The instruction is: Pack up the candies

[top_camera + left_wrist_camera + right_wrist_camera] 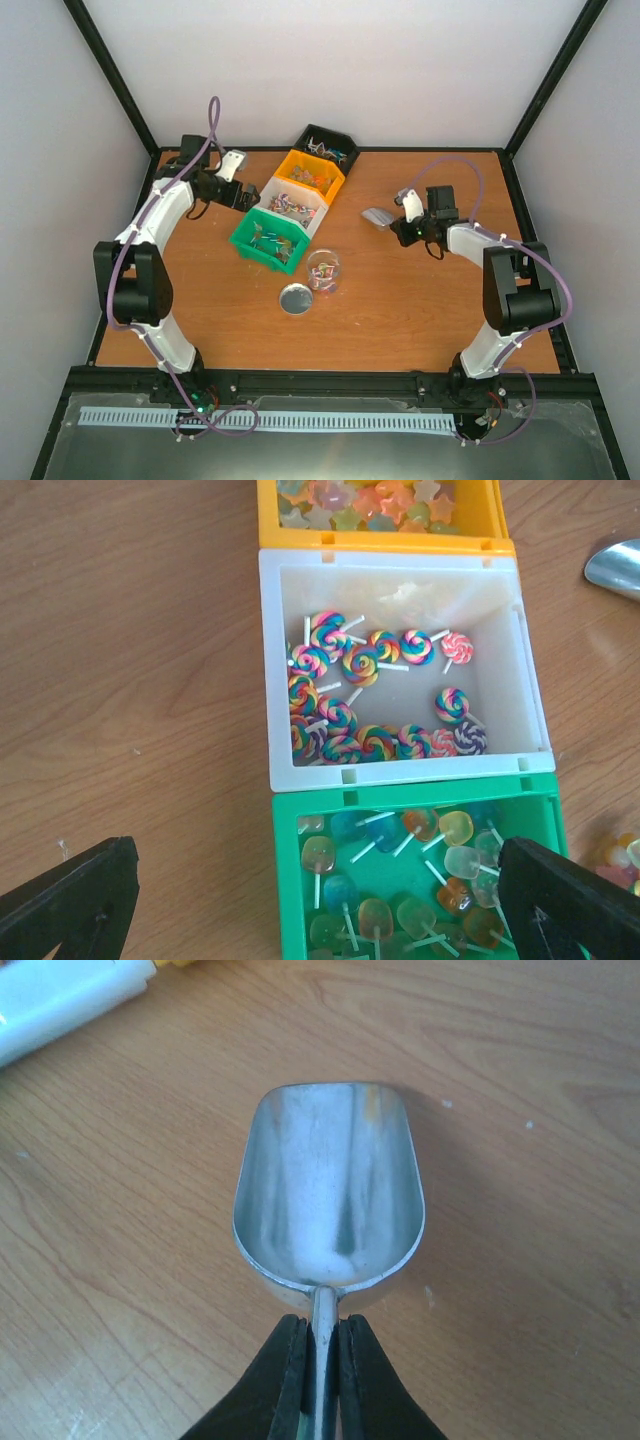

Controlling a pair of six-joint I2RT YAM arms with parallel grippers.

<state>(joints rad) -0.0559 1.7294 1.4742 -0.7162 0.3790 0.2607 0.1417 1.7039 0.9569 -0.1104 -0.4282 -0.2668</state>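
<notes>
Left wrist view: candies [345, 670] fill the white bin [500, 600], green bin [410, 798] and orange bin [385, 541], touching in a row on the surface [130, 680]. Left jaws gape wide above them. Right jaws pinch the metal scoop [330, 1190] by its handle.

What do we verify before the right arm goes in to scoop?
1. Grip: scoop handle clamped between right fingers: ok.
2. Bowl of scoop empty: ok.
3. Target: jar open, lid lying beside it: ok.
4. Other arm: left fingers open, holding nothing: ok.
5. Supply: candies present in white bin and green bin: ok.
6. Room left in jar: ok.
</notes>
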